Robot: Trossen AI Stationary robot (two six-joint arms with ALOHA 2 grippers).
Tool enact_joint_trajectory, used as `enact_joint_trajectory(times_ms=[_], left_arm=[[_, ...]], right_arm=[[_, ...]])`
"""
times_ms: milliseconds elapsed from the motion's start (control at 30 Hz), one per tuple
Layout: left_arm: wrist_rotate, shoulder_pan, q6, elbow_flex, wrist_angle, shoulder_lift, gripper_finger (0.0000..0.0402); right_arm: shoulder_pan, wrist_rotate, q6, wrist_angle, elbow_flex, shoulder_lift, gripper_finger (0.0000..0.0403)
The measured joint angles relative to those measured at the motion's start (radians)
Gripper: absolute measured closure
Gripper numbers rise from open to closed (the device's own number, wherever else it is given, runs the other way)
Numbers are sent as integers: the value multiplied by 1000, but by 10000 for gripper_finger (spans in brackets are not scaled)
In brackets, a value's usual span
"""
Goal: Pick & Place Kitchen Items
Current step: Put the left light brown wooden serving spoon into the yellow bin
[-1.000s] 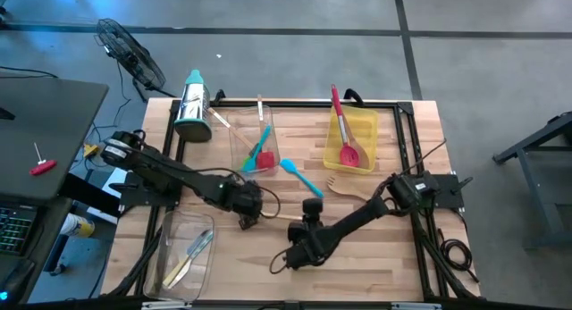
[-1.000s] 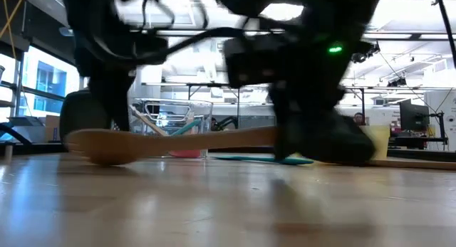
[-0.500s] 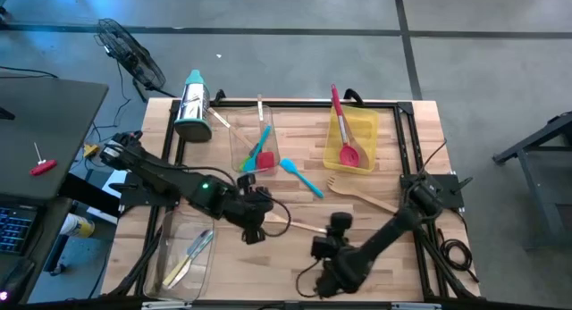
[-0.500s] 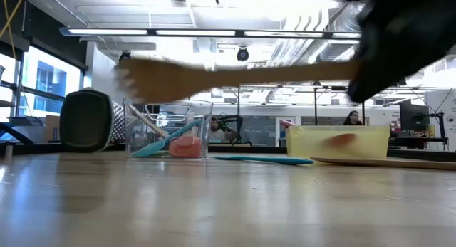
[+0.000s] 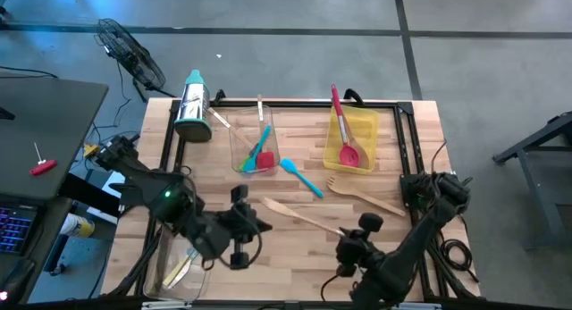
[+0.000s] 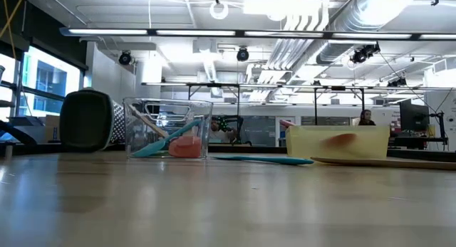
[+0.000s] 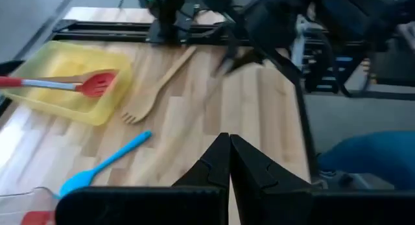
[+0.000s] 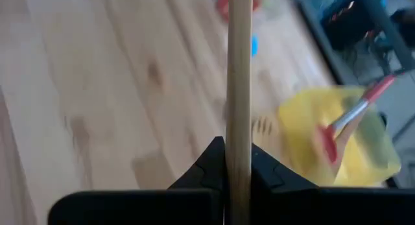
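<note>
The right gripper (image 5: pixel 350 238) is clamped on the handle end of a pale wooden spoon (image 5: pixel 299 215), held in the air above the front middle of the table (image 5: pixel 393 158). The grip sits at the very tip, so the long spoon could pivot or slip out during a swing, or clip the left gripper (image 5: pixel 255 222), which hovers near the bowl end with its fingers (image 7: pixel 220 161) pressed together on nothing. A wooden fork (image 5: pixel 362 196) lies near the yellow bin (image 5: pixel 368 136)

We see a steel grater (image 5: pixel 192 105) at ten o'clock, a yellow bin (image 5: pixel 366 131) at one, and a clear bin (image 5: pixel 239 146) between them.
</note>
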State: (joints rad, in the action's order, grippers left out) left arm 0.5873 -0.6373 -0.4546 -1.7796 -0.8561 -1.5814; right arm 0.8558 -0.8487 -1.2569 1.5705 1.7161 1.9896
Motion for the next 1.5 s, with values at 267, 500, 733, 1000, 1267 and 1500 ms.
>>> enact_joint_trajectory(times_ms=[267, 500, 733, 1000, 1267, 1500], left_arm=[[9, -101, -126, 49, 0, -9, 400], [105, -220, -195, 56, -8, -8, 400], [214, -323, -266, 55, -22, -29, 400], [269, -379, -347, 55, -41, -101, 400], [290, -369, -405, 55, -37, -137, 400], [309, -356, -419, 55, -33, -140, 401]], right_arm=[[-105, -195, 30, 1, 0, -148, 391], [-314, -157, 139, 2, 0, -306, 391], [-576, -53, 204, 0, -130, -471, 391], [-810, 76, 178, -95, -535, -649, 391], [-945, 209, 406, -599, -865, -663, 391], [-1004, 231, 425, -650, -954, -657, 391]])
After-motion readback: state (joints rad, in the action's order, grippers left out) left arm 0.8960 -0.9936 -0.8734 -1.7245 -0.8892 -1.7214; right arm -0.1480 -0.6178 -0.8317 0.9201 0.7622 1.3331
